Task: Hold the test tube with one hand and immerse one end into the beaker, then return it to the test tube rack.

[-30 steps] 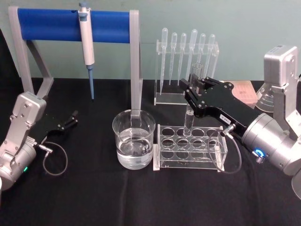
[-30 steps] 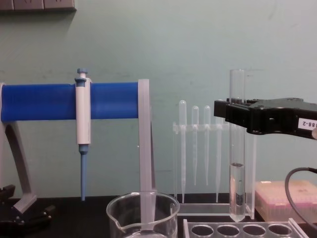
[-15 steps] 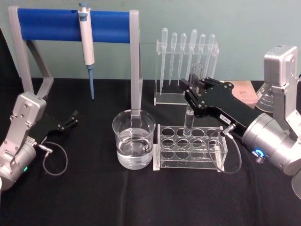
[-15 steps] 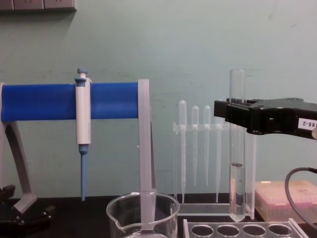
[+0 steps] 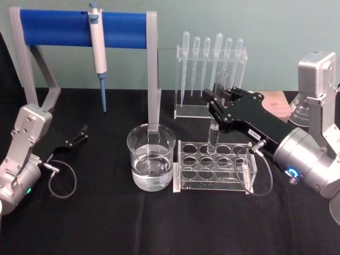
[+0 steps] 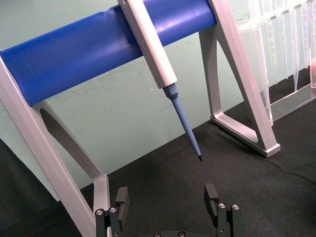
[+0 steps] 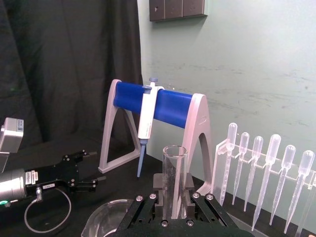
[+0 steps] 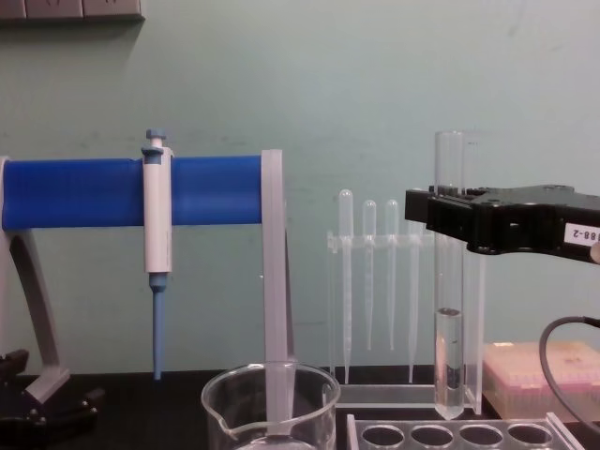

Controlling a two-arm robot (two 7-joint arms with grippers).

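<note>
Left hand (image 5: 81, 133) parked at left on surface (image 5: 106, 223), fingers spread, holding nothing. Beaker (image 5: 132, 159) left of centre, clear liquid roughly a third up. Right hand (image 5: 214, 102) pinches test tube (image 8: 449, 281) upright by upper part. Round bottom hangs just above back-row hole of rack (image 5: 183, 183), beside beaker, not in it. Short liquid column in tube. Advice: hold tube vertical, travel slowly, clear glass rims.

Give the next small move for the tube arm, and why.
Probably raise the right gripper straight up a little: the test tube it clamps hangs upright with its bottom barely above the rack, lower than the beaker rim. Left gripper idles, open.
</note>
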